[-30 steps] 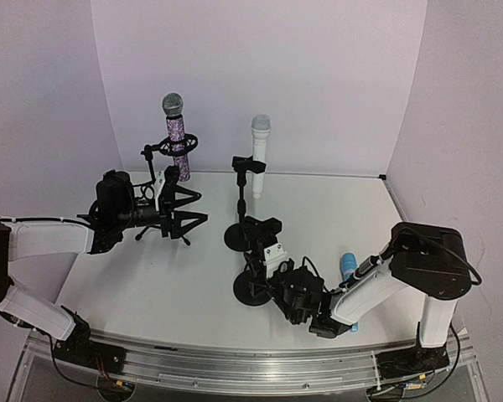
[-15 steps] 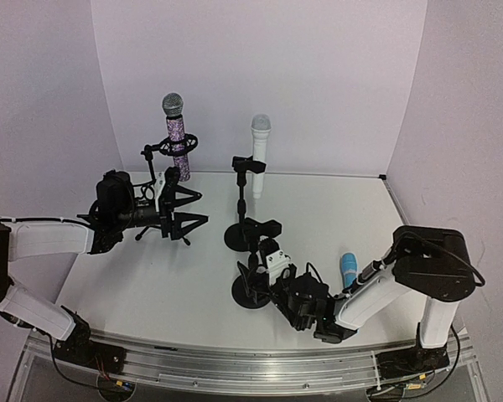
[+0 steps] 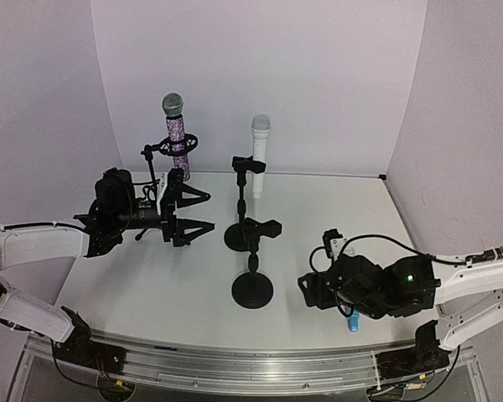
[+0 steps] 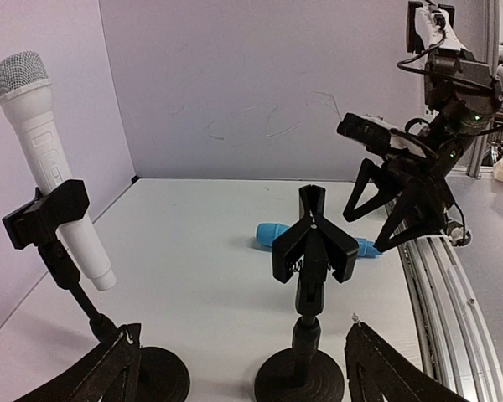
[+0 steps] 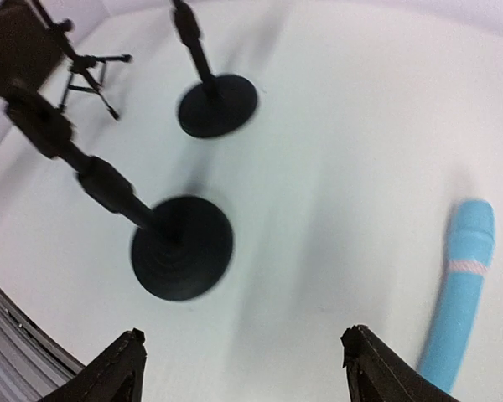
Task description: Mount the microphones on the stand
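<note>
The right gripper [image 5: 245,362] has swung away from the short black round-footed stand [image 3: 253,270], its fingers now wide apart and empty, near the light blue stick microphone [image 5: 461,293] lying on the white table [image 3: 151,285], so grabbing it probably comes next.

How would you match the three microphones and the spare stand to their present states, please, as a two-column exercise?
Column one:
1. purple microphone
2. white microphone
3. blue microphone
4. nearest round-base stand

Column two:
A. clip empty
B. lying on the table
C. clipped in the tripod stand
D. clipped in the farther round-base stand

Pairs: 1-C, 2-D, 3-B, 4-A
</note>
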### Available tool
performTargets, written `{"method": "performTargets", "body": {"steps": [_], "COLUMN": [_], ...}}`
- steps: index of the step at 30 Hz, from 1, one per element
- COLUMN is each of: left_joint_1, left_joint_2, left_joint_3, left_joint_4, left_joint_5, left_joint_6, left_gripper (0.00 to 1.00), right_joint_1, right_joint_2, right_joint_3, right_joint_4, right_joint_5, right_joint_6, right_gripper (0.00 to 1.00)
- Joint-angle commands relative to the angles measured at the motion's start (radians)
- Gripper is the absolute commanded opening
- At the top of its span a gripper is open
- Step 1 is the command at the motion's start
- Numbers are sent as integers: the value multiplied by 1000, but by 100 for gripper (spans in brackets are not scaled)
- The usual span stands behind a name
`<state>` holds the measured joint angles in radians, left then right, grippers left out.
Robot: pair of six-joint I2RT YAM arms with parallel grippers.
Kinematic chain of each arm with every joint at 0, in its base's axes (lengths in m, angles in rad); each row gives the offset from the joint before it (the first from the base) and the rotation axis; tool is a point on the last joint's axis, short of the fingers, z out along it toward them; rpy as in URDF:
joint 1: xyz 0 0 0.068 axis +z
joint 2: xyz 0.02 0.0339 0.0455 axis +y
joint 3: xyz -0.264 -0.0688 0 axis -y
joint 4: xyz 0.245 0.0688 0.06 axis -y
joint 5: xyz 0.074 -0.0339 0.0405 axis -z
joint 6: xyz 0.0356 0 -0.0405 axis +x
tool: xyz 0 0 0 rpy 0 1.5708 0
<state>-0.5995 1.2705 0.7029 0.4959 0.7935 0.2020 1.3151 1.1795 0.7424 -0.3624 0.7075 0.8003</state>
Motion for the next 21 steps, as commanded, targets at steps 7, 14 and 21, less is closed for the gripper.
{"method": "performTargets", "body": {"steps": [7,14,21], "left_joint_1": [-14,-33,-35], "left_joint_2": [-17,-35,-44], "left_joint_3": [66,66,62], "left_joint_4": [-35,-63,-71], "left_joint_5": [40,29,27], "left_joint_6": [-5,-2,8], "left_gripper": [85,86,86], "right_joint_1": [-541,-789,-853], "right_joint_2": [144,431,542], "right_joint_3": [228,412,465], "right_joint_4": [-709,-685,-643], "right_joint_5": [-404,-626,-681], "right_joint_6": [106,-171,-251], "right_gripper": [82,80,71]}}
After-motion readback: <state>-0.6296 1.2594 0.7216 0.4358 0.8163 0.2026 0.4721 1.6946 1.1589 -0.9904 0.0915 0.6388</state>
